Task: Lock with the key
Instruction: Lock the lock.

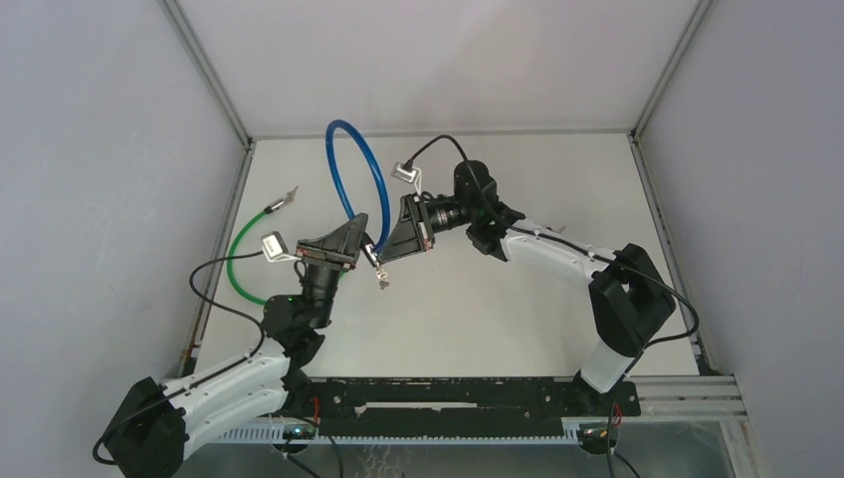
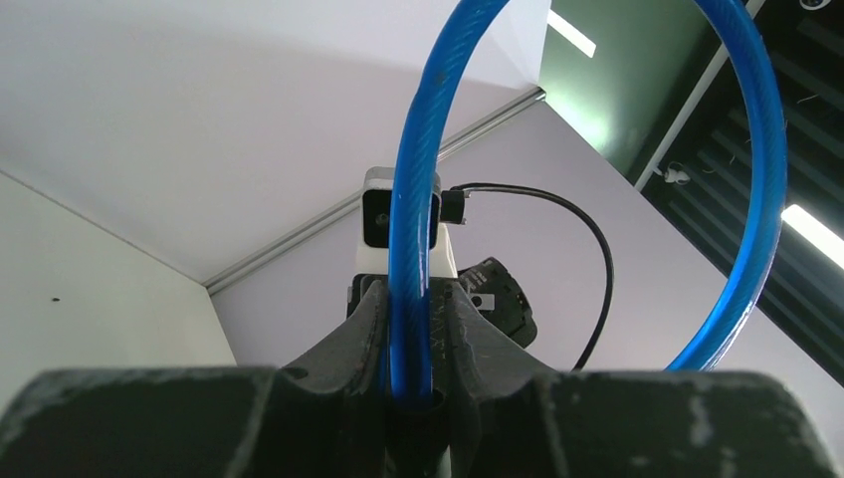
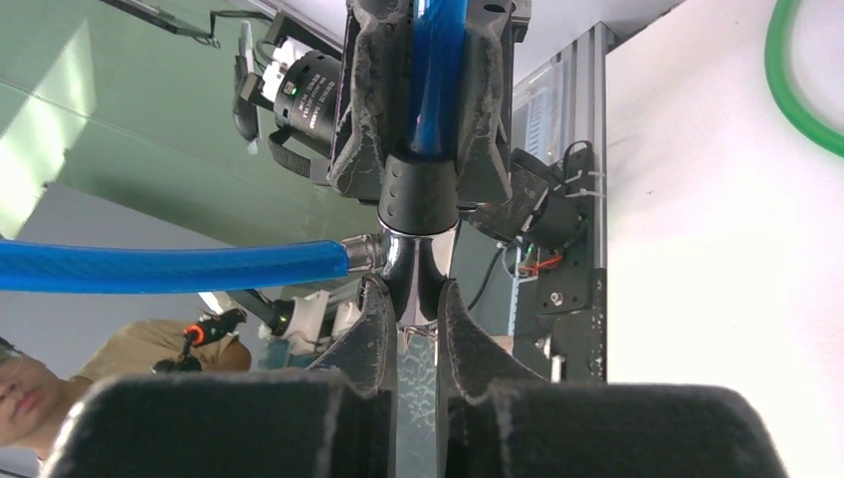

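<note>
A blue cable lock (image 1: pixel 358 169) stands as a raised loop over the table's middle. My left gripper (image 1: pixel 355 246) is shut on the blue cable (image 2: pixel 413 239) just above its black lock barrel (image 3: pixel 419 196). My right gripper (image 1: pixel 386 251) faces it from the right and is shut on the silver key head (image 3: pixel 417 271), which sits in the barrel's end. The cable's free metal tip (image 3: pixel 362 254) meets the barrel from the side. A spare key (image 1: pixel 381 283) dangles below on a ring.
A green cable lock (image 1: pixel 242 251) lies on the table at the left, its metal end (image 1: pixel 283 202) pointing to the back; it also shows in the right wrist view (image 3: pixel 796 95). White walls stand on three sides. A black rail (image 1: pixel 448 393) runs along the near edge.
</note>
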{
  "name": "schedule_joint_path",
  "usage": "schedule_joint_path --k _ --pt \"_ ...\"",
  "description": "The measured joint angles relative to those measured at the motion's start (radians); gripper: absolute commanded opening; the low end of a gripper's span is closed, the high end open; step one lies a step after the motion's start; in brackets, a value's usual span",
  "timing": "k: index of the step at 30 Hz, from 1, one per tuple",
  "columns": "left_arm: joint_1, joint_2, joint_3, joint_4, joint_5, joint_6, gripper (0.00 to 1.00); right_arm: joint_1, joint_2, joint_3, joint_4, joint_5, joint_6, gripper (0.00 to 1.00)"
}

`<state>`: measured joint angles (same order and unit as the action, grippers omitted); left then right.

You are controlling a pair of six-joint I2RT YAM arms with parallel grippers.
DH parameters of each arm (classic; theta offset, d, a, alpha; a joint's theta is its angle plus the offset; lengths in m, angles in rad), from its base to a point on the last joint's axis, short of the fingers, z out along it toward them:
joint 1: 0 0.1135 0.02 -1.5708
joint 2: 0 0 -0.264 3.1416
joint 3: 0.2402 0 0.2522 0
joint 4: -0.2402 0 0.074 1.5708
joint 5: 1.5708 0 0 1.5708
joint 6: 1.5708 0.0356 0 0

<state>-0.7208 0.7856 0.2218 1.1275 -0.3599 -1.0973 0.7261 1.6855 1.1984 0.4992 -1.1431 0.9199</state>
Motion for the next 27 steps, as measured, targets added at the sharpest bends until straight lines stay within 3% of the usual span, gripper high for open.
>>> schedule_joint_path --k 3,8,23,27 --pt "0.0 0.015 -0.004 0.031 0.002 0.002 0.0 0.0 -0.007 0.038 -0.117 -0.007 -0.082 0.39" --pt "0.0 0.019 -0.005 0.059 0.011 0.011 0.0 0.002 -0.029 0.074 -0.235 -0.014 -0.189 0.53" --pt "0.001 0.063 -0.005 0.126 0.043 0.026 0.0 0.04 0.029 0.181 -0.345 -0.08 -0.287 0.56" --pt "0.001 0.073 -0.005 0.147 0.05 0.043 0.0 0.04 0.048 0.185 -0.345 -0.098 -0.287 0.51"
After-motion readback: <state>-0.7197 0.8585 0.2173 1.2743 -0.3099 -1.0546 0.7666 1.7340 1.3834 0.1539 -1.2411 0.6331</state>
